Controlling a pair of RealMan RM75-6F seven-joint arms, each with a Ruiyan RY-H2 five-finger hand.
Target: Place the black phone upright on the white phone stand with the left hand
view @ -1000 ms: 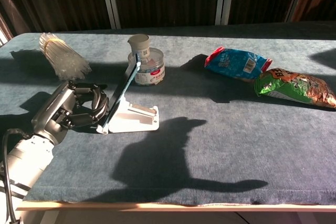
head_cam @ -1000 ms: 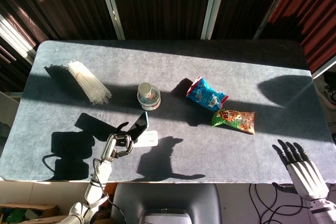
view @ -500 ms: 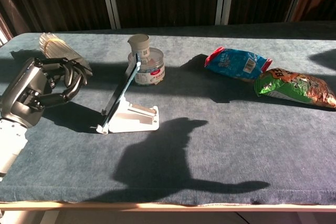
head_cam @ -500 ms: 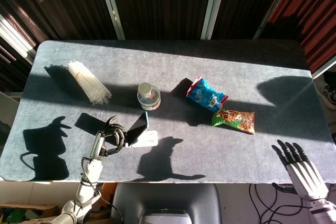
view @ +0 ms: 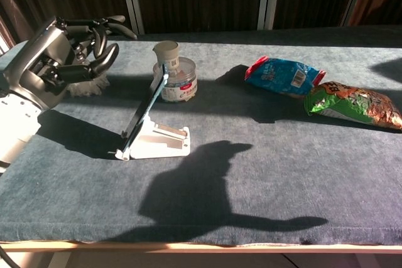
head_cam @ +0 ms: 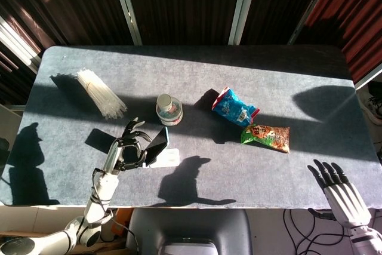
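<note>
The left hand [view: 63, 51] has lifted clear of the table [head_cam: 298, 76] since a moment ago, fingers loosely spread and holding nothing. The phone [view: 146, 113] leans upright on the stand [view: 163, 142] (just in front of the jar [view: 174, 76]). The right hand [head_cam: 341, 192] hangs spread past the near right edge, well apart.

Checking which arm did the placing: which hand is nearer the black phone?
Left. The left hand hangs raised just left of the black phone, which leans on the white phone stand. The right hand is far off at the table's near right corner.
</note>
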